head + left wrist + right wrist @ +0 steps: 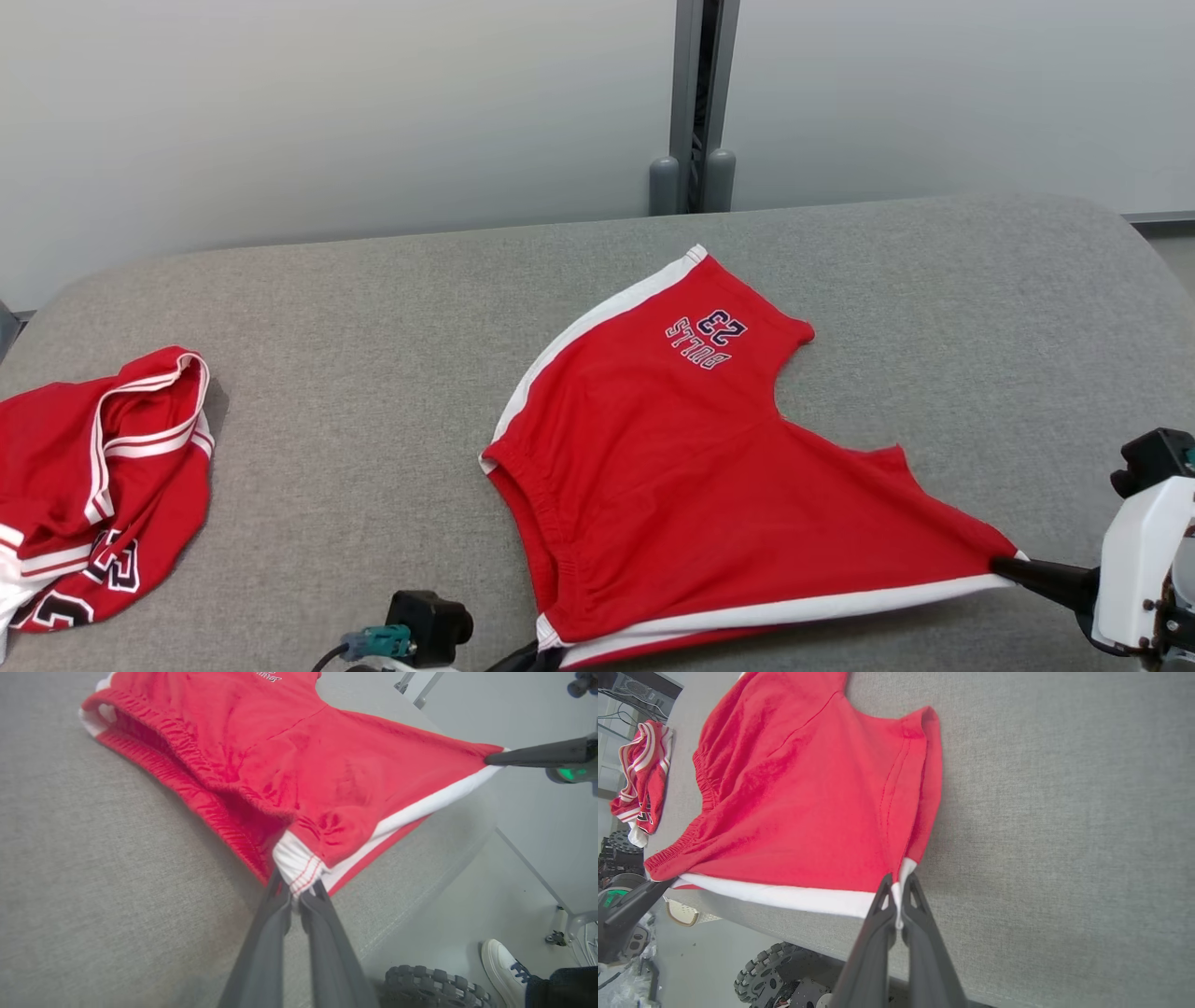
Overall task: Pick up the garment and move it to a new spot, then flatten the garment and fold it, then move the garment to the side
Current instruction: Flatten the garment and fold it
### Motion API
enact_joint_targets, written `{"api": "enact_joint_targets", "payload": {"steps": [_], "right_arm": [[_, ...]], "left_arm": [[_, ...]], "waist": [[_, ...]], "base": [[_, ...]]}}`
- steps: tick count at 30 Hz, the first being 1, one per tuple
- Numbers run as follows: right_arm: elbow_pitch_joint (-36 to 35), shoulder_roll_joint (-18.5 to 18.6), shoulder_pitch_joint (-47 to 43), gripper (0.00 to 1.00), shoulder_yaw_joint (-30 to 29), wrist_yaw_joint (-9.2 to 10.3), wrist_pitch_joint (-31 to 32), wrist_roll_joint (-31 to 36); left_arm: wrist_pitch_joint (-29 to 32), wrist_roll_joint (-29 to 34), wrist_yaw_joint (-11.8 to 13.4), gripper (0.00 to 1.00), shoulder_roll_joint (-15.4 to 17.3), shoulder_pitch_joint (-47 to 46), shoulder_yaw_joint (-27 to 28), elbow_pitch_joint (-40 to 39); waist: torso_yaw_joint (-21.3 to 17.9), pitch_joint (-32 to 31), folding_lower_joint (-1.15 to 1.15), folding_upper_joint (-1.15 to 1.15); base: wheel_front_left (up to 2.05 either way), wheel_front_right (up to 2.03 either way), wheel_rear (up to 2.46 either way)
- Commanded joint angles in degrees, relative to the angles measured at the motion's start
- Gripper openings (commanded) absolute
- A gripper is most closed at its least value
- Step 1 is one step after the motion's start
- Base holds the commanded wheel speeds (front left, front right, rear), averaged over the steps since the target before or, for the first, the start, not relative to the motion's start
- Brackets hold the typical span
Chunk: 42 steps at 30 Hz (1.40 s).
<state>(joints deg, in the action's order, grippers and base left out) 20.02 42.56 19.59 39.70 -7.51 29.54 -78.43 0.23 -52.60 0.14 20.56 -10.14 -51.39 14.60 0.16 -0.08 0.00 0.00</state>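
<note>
The garment (691,467) is a pair of red shorts with white side stripes and a "BULLS 23" print, spread over the grey table (373,308). My left gripper (297,891) is shut on the white waistband corner of the garment (289,765), near the table's front edge. At the lower right, my right gripper (899,889) is shut on the white hem corner of a leg of the garment (808,802). The white stripe is stretched taut between the two grips. In the head view the right gripper (1004,565) pinches the leg corner.
A second red garment (93,485) lies crumpled at the table's left end. A grey post (693,112) stands behind the table against a pale wall. A person's white shoe (502,966) and the robot's wheel (434,989) are on the floor beside the table.
</note>
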Motion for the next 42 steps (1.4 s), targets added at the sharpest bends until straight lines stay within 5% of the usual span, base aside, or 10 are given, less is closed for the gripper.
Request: {"api": "enact_joint_targets", "payload": {"steps": [1,8,25,42], "right_arm": [[-0.79,1.15,-0.91,0.00,-0.90,0.04,0.49,-0.11],[-4.16,1.53,-1.13,0.00,-4.97,0.04,1.19,2.68],[-3.98,-6.35,12.20,0.00,-18.41,0.03,10.80,11.63],[4.62,-14.95,28.75,0.00,-26.35,0.03,15.67,27.38]], "left_arm": [[0.50,-0.31,0.73,0.00,1.16,0.75,0.12,-1.61],[2.70,-1.14,2.88,0.00,2.82,0.75,0.74,-8.15],[13.33,-14.71,-0.54,0.00,1.18,-7.39,6.63,-15.08],[8.43,-19.12,-2.72,0.00,-7.51,-17.82,13.58,-5.36]], "waist": [[-0.05,0.25,0.00,0.00],[0.47,2.05,0.00,0.00],[6.04,11.15,0.00,0.00],[12.23,19.59,0.00,0.00]], "base": [[0.00,0.00,0.00],[0.00,0.00,0.00],[0.00,0.00,0.00],[0.00,0.00,0.00]]}}
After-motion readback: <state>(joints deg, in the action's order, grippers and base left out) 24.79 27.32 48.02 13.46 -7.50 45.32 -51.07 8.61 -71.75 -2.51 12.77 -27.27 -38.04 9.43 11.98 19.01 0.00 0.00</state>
